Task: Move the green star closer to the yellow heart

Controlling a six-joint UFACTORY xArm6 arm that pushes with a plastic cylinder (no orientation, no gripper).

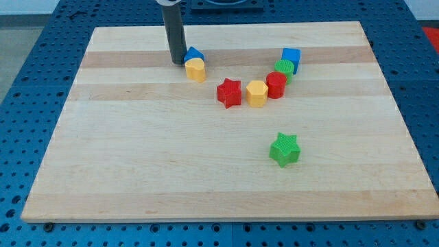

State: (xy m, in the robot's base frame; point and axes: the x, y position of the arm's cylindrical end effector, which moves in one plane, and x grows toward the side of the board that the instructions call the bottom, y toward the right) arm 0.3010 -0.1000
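We are seeing our tip (pixel 178 62) resting on the wooden board (pixel 137 171), touching the blue block (pixel 195 53) at its nine o'clock; it carries no pincer and is holding nothing. The yellow heart (pixel 196 69) is sitting just below. The green star (pixel 285 149) is lying well apart, at five o'clock from it.
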